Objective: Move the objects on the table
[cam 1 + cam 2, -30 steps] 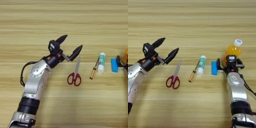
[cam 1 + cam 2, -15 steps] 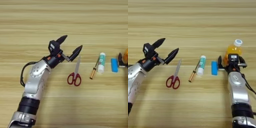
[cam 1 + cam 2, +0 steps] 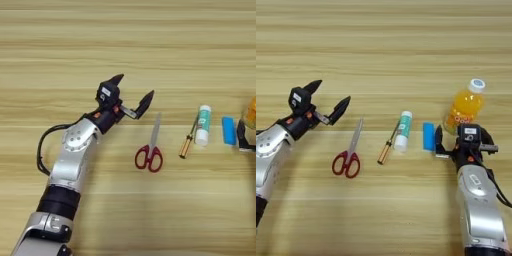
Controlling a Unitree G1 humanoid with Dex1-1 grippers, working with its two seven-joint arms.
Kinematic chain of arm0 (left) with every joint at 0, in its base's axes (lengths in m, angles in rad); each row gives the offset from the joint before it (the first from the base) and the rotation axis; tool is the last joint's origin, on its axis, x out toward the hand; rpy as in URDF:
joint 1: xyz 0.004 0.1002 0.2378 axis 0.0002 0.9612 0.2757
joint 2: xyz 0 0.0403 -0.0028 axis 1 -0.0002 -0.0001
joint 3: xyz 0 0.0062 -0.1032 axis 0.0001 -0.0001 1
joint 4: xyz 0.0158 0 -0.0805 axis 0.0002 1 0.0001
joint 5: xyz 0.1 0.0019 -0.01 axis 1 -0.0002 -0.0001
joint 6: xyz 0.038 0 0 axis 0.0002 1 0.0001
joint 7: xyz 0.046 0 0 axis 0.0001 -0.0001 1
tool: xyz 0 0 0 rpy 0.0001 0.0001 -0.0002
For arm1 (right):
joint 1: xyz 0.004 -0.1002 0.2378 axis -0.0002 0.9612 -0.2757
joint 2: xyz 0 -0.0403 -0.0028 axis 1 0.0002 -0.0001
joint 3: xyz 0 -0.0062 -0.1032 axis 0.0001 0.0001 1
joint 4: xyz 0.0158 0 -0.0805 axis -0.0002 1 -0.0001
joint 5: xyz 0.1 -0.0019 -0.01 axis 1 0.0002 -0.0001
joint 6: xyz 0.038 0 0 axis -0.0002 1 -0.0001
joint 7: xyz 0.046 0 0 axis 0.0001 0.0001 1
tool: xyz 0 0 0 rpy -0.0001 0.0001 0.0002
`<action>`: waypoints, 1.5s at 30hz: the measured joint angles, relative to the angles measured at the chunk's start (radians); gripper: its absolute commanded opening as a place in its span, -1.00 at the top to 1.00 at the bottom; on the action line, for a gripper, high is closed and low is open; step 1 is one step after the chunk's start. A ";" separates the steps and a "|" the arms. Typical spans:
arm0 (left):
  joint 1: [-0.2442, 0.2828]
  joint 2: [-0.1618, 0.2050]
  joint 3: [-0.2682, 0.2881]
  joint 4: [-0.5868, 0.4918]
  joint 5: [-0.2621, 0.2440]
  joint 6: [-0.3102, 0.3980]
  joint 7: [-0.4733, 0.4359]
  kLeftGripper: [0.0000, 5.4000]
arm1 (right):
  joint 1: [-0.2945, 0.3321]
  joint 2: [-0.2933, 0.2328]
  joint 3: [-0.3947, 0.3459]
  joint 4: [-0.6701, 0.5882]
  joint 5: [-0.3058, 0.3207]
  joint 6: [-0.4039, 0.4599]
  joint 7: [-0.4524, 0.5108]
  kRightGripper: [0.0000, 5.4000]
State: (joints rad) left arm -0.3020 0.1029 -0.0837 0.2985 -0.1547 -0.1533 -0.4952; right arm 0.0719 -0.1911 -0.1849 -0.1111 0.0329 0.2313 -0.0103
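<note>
Lying in a row on the table (image 3: 381, 40) are red-handled scissors (image 3: 347, 159), an amber-handled screwdriver (image 3: 387, 147), a white tube with a green label (image 3: 402, 131) and a flat blue block (image 3: 428, 136). The orange-juice bottle (image 3: 466, 107) stands upright at the right end, white cap on. My left gripper (image 3: 134, 86) hovers open just left of the scissors' blade tips, holding nothing. Open as well, my right gripper (image 3: 463, 145) sits just in front of the bottle's base. Its left finger (image 3: 438, 141) is beside the blue block.
My left arm (image 3: 70, 165) reaches in from the lower left, with a black cable looping at its side. My right forearm (image 3: 478, 200) comes up from the bottom right edge. Bare wood lies beyond the row.
My right gripper has drawn back from the bottle toward the near edge, so more of the bottle shows. My left gripper has shifted slightly left. The objects have not moved.
</note>
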 measured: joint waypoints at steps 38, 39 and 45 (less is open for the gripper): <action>-0.033 -0.006 0.026 0.093 0.023 -0.017 0.038 -1.00 | 0.110 -0.029 0.243 -0.249 -0.026 0.051 0.223 -0.99; -0.035 -0.007 0.032 0.097 0.023 -0.017 0.048 -1.00 | 0.106 -0.031 0.248 -0.241 -0.030 0.044 0.227 -0.99; -0.081 -0.009 0.098 0.158 0.029 -0.018 0.163 -1.00 | 0.088 -0.031 0.265 -0.197 -0.040 0.027 0.238 -0.99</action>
State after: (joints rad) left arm -0.3827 0.0941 0.0145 0.4569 -0.1258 -0.1709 -0.3321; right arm 0.1604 -0.2226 0.0802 -0.3084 -0.0070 0.2581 0.2279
